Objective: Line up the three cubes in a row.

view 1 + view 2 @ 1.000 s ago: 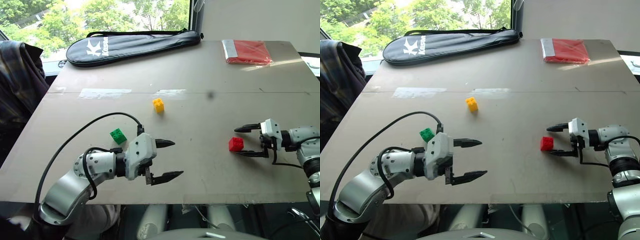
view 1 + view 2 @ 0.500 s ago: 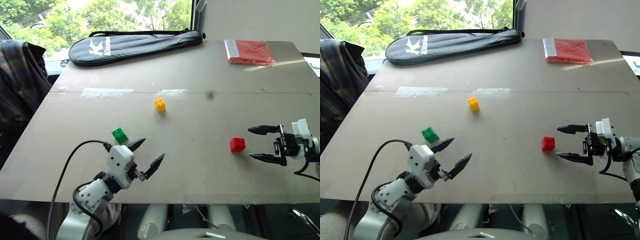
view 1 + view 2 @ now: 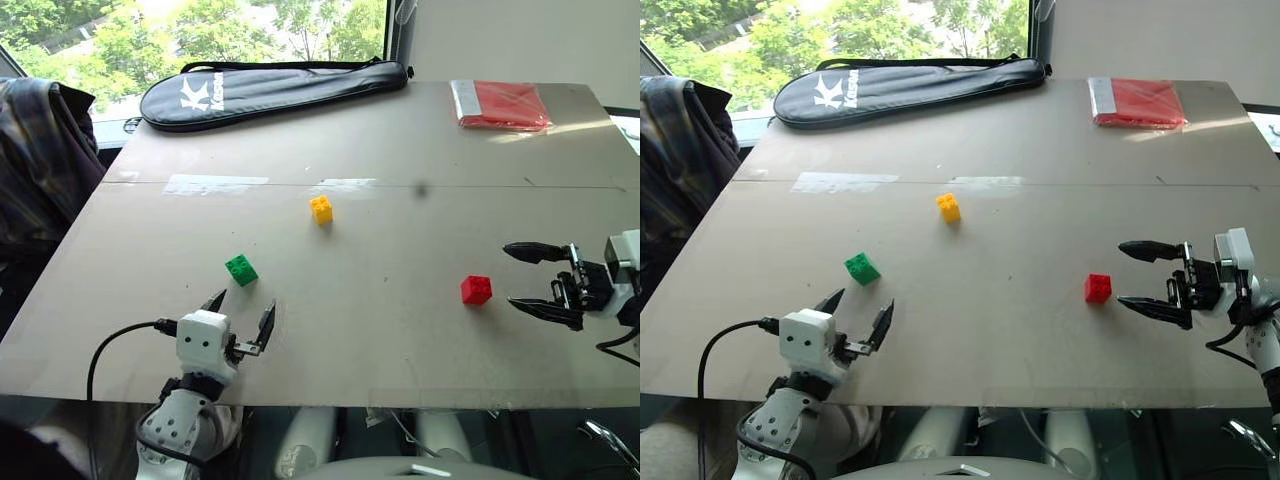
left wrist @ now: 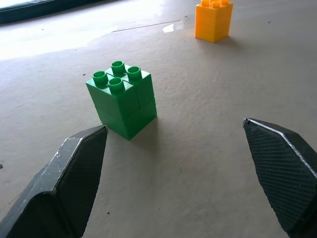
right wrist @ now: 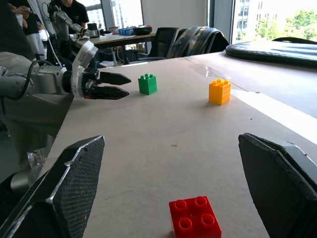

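Left gripper wide open, empty, green cube at its twelve o'clock, right gripper open, empty, red cube at nine o'clock, yellow-orange cube probably farthest back

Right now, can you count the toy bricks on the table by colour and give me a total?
Red brick: 1
Green brick: 1
Yellow-orange brick: 1
Total: 3 bricks, all standing apart on the table.
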`<move>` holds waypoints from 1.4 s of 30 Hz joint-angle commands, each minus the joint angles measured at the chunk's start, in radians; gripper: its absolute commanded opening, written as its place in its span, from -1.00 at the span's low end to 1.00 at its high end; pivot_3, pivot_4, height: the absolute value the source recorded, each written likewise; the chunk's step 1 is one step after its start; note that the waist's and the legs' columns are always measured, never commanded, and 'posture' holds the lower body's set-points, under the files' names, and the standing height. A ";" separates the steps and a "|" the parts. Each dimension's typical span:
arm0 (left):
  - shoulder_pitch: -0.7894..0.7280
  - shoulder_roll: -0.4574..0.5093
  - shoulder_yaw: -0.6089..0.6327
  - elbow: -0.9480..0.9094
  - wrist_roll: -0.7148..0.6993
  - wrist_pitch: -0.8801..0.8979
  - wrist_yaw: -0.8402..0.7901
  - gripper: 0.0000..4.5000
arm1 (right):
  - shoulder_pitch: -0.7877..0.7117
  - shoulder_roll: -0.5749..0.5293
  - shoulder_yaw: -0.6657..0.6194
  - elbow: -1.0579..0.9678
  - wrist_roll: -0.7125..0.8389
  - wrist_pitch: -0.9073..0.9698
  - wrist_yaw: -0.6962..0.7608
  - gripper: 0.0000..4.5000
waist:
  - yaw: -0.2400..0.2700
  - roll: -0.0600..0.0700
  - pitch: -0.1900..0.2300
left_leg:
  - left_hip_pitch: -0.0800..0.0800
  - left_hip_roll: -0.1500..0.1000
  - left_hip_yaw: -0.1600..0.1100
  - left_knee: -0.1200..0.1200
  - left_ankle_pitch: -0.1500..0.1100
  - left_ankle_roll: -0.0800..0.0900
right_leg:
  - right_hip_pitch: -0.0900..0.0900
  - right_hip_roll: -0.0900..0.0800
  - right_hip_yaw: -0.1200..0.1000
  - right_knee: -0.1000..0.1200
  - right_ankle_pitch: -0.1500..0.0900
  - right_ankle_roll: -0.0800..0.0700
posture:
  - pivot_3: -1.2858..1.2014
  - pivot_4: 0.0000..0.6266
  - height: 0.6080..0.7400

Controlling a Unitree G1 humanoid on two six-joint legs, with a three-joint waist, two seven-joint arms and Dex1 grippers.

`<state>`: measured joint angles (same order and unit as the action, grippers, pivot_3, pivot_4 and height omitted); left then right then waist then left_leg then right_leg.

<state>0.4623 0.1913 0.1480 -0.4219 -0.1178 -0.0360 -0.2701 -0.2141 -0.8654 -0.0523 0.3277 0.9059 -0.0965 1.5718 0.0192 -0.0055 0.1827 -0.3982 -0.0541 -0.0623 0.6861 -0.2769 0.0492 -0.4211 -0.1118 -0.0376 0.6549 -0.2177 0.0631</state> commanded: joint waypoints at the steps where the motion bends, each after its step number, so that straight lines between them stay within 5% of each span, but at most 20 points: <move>1: -0.018 -0.046 -0.010 -0.018 0.050 0.049 0.094 1.00 | -0.005 -0.001 -0.045 -0.028 -0.004 0.009 0.043 0.97 | 0.000 0.000 0.000 | 0.000 0.000 0.000 0.000 0.000 0.000 | 0.000 0.000 0.000 0.000 0.000 0.000 | 0.03 -0.52 0.31; 19: -0.265 -0.137 -0.043 -0.008 0.157 0.440 0.297 1.00 | -0.004 0.012 -0.099 -0.041 -0.039 0.037 0.043 0.97 | 0.020 0.002 -0.001 | 0.001 0.000 0.000 0.001 0.000 0.000 | 0.000 0.004 -0.003 0.002 0.001 0.001 | 0.03 -0.52 0.31; 22: -0.276 -0.148 -0.032 -0.007 0.154 0.468 0.318 0.67 | -0.003 0.016 -0.104 -0.040 -0.041 0.037 0.043 1.00 | 0.020 0.002 -0.001 | 0.001 0.000 0.000 0.001 0.000 0.000 | 0.000 0.004 -0.002 0.002 0.001 0.001 | 0.03 -0.52 0.31; 27: -0.293 -0.147 -0.027 0.005 0.152 0.495 0.330 -0.28 | -0.001 0.021 -0.112 -0.039 -0.047 0.036 0.043 1.00 | 0.019 0.003 -0.002 | 0.001 0.000 0.000 0.001 0.000 0.000 | 0.000 0.004 -0.002 0.002 0.001 0.001 | 0.03 -0.52 0.31; 29: -0.295 -0.152 -0.024 0.007 0.147 0.505 0.334 -0.47 | -0.001 0.022 -0.115 -0.037 -0.050 0.034 0.043 1.00 | 0.019 0.004 -0.002 | 0.001 0.000 0.000 0.001 0.000 0.000 | 0.000 0.004 -0.002 0.002 0.001 0.001 | 0.03 -0.52 0.31; 36: -0.292 -0.110 -0.044 0.022 0.137 0.472 0.275 -0.47 | -0.007 0.031 -0.117 -0.022 -0.061 0.027 0.043 1.00 | 0.019 0.005 -0.003 | 0.002 0.000 0.001 0.001 0.000 0.000 | 0.000 0.004 -0.002 0.003 0.001 0.001 | 0.03 -0.52 0.31; 42: -0.324 0.133 -0.159 0.084 0.036 0.240 -0.145 -0.47 | 0.002 0.036 -0.118 -0.020 -0.063 0.028 0.043 1.00 | 0.021 0.006 -0.004 | 0.001 0.000 0.001 0.001 0.000 0.000 | 0.000 0.003 -0.002 0.003 0.001 0.000 | 0.03 -0.52 0.31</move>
<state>0.1498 0.2941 0.0390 -0.3509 -0.0339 0.2711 -0.2771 -0.2113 -0.8233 -0.1355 0.3239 0.8334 -0.0674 1.5722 0.0405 0.0001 0.1791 -0.3972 -0.0539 -0.0615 0.6872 -0.2767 0.0487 -0.4213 -0.1088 -0.0395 0.6570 -0.2173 0.0628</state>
